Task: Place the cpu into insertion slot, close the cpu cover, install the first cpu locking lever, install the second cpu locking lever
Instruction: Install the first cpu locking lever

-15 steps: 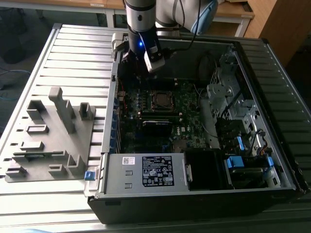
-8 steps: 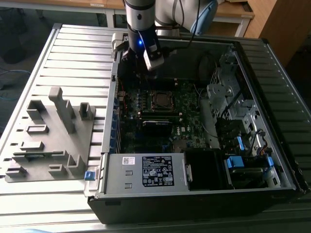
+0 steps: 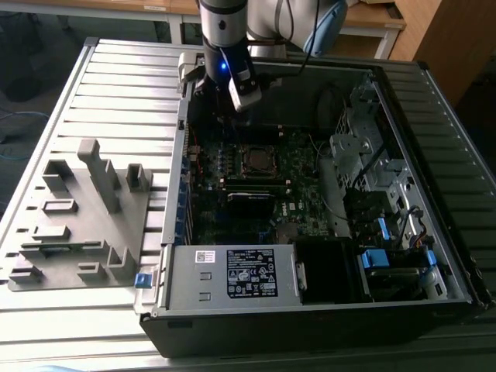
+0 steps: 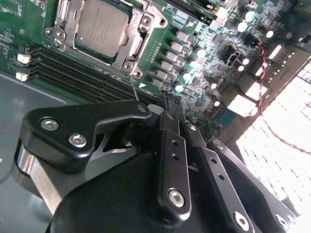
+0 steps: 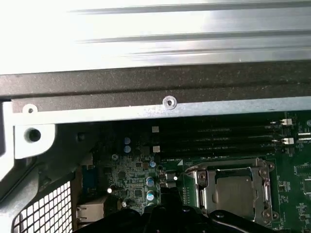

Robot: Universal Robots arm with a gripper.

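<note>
We see the gripper [image 3: 243, 99] hanging inside the open computer case [image 3: 434, 178], over the green circuit board [image 4: 19, 22] and just beside the insertion slot [image 3: 242, 165] on the side facing the case's far wall. In the second wrist view its black fingers [image 4: 171, 145] are drawn together at the tips with nothing between them. The cpu [image 4: 104, 26] already sits in the slot, its grey-silver top flat and level, and the cpu cover [image 4: 137, 40] lies down around it, so that we look at the chip through the frame's square window in both wrist views. From the socket corner nearest the gripper a thin wire lever [image 4: 134, 86] runs out toward the fingertips; we cannot tell whether they touch it. Long black memory slots [image 4: 73, 68] run alongside the socket. In the exterior view a grey parts fixture [image 3: 77, 217] rests on the slatted table [image 3: 124, 85], at the exterior view's left of the case.
</note>
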